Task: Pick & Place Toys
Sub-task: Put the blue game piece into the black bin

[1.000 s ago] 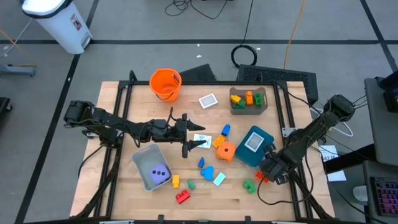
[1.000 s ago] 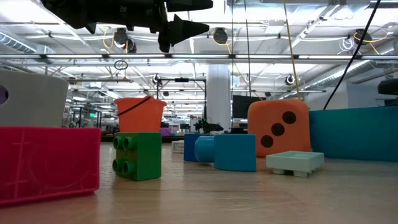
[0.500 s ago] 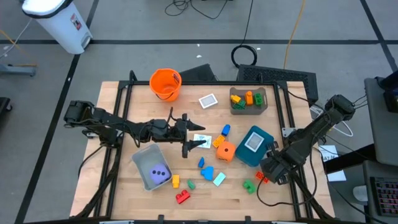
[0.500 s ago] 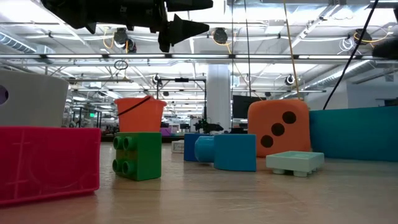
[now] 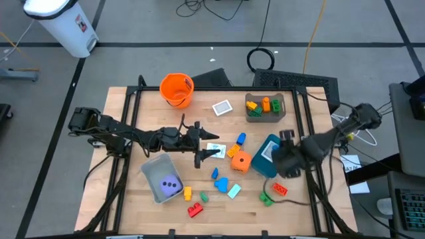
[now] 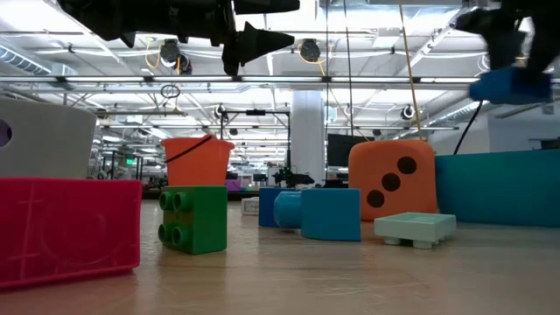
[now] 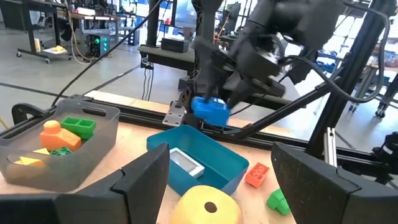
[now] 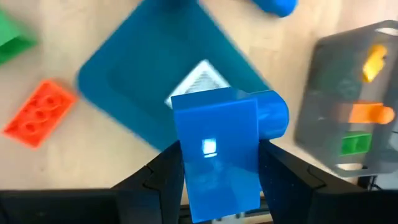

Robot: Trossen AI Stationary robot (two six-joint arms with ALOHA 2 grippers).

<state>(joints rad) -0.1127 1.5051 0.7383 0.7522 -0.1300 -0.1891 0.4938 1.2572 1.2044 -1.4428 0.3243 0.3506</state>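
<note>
My right gripper (image 5: 285,158) hangs above the teal bin (image 5: 265,164), shut on a blue block (image 8: 217,149), which also shows in the low view (image 6: 512,85) and the left wrist view (image 7: 209,111). A white card (image 8: 199,78) lies in the bin. My left gripper (image 5: 216,147) stands open and level over the table's middle, high up and to the left of the orange die (image 5: 240,161), with nothing between its fingers. Loose blocks lie near the front: blue (image 5: 219,179), red (image 5: 194,210), orange-red (image 5: 279,189), green (image 5: 265,198). My right gripper pinches the blue block by two opposite sides (image 8: 177,155) between its two fingers (image 8: 158,177). The fingers come from above, pointing steeply down. The block is lifted clear, high over the teal bin, its round stud end (image 8: 273,115) sticking out sideways.
A grey bin (image 5: 264,106) with several blocks stands at the far right. Another grey bin (image 5: 163,182), holding a purple die, sits at the near left. An orange bucket (image 5: 176,89) stands at the far edge, with a white card (image 5: 222,107) beside it.
My right gripper has risen with the blue block and gone from the table's near right corner toward the far edge, over the teal bin, tipping as it went. The block now shows at the low view's top right. The orange-red block below is uncovered.
</note>
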